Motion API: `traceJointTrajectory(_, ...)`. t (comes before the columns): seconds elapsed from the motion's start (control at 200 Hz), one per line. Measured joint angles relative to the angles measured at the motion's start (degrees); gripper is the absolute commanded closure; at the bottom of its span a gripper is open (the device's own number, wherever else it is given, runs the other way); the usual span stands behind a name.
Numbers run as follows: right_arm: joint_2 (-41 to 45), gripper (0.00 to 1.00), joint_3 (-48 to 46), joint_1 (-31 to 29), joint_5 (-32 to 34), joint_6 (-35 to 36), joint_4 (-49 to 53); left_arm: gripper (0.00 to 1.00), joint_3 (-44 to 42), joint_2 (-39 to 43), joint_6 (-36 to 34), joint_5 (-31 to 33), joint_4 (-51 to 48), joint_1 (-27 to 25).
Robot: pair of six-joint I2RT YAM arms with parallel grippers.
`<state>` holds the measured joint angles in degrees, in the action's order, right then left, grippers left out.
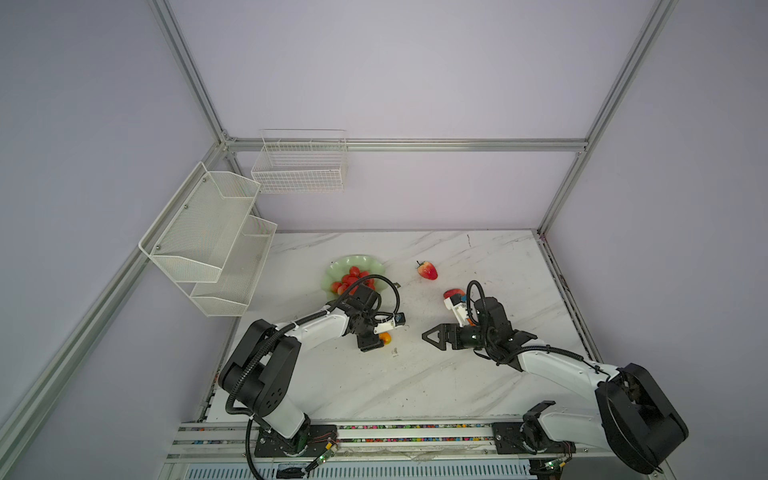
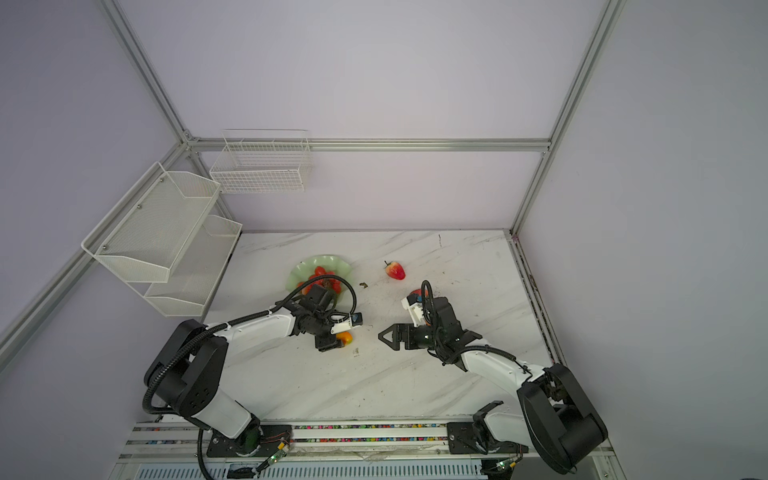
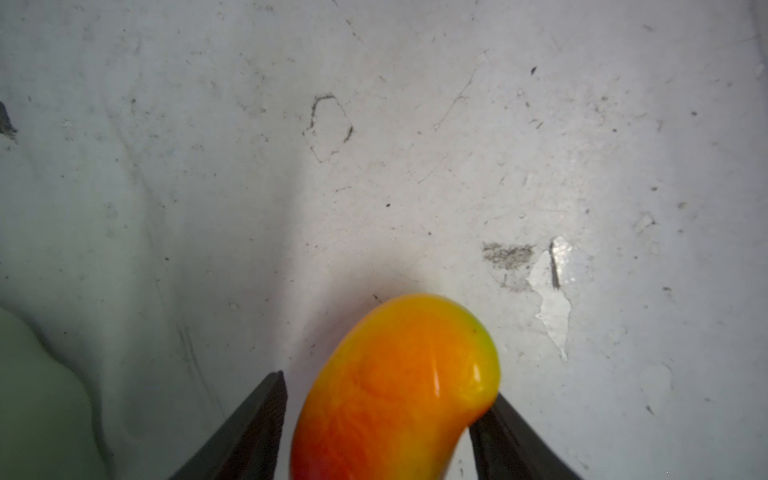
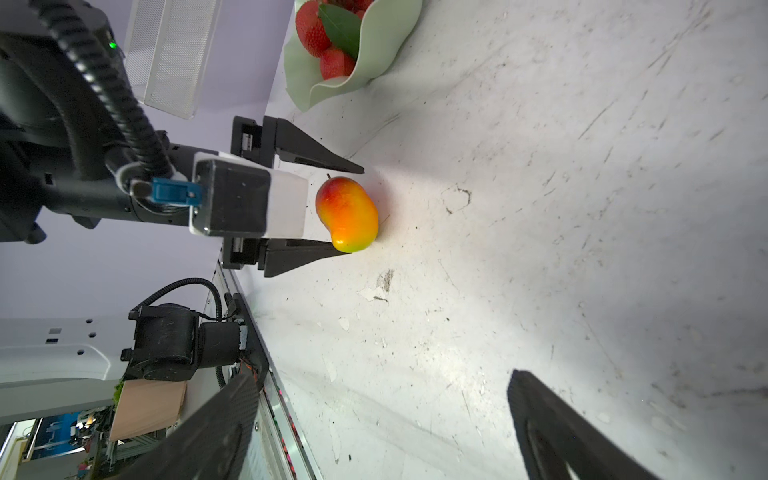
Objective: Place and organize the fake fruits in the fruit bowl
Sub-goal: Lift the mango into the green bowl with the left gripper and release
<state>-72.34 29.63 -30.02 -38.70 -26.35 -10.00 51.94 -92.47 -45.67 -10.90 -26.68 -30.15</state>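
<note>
Looking across the marble counter [image 1: 415,374], we see the fruit bowl [image 1: 337,266] left of centre in both top views, holding the bunch of red berries [image 1: 353,277]; the left arm [image 1: 320,328] overlaps the bowl's near edge. A strawberry [image 1: 428,271] lies alone on the counter to the right of the bowl. Lower right of it, a red fruit [image 1: 452,293] is half hidden behind the right arm's camera mount [image 1: 454,308], so we cannot tell which fruit it is. White wire baskets [image 1: 299,166] hang on the walls at upper left, well apart from the fruit. The left pincer [image 4: 353,211] sits released around the mango [image 3: 395,386], which lies on the counter below the bowl: one finger [image 4: 299,254] touches its yellow end, while the other finger [image 4: 320,156] stands just clear. The right pincer [image 4: 382,374] is spread wide and holds nothing. Both top views show only a sliver of mango under the left pincer. The left wrist view shows the gap beside it, and the right wrist view alone shows the green leaf [image 4: 340,25] among the berries.
</note>
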Motion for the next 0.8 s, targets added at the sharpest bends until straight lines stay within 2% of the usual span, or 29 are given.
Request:
traceJointTrajectory(0.215, -0.1, 0.03, 0.6, 0.0, -0.1, 0.3, 0.2, 0.60, 0.2, -0.6, 1.1, -0.9, 0.6, 0.0)
traceJointTrajectory(0.32, -0.1, 0.03, 0.6, 0.0, -0.2, 0.3, 0.2, 0.62, 0.2, 1.5, 2.6, -2.1, 0.9, 0.2)
traceJointTrajectory(0.4, -0.1, 0.03, 0.8, 0.0, -0.3, 0.3, 0.2, 0.62, 0.2, 6.2, 4.8, -3.5, 2.2, 0.9)
traceJointTrajectory(0.525, -0.9, 0.03, 4.0, -0.1, -0.9, 0.7, 0.2, 0.63, 0.2, 16.9, 11.8, -5.9, 7.2, 6.2)
traceJointTrajectory(0.625, -2.9, 0.03, 8.8, -1.2, -0.9, 1.4, -0.1, 0.61, 0.2, 22.9, 18.2, -3.7, 12.4, 10.8)
traceJointTrajectory(0.7, -5.0, 0.03, 12.8, -3.3, -0.8, 1.7, -0.9, 0.63, 0.9, 24.1, 22.9, -1.7, 14.2, 13.6)
traceJointTrajectory(0.8, -9.0, 0.03, 17.7, -6.9, -0.4, 2.1, -2.1, 0.63, 4.3, 20.7, 29.4, 1.9, 13.8, 17.8)
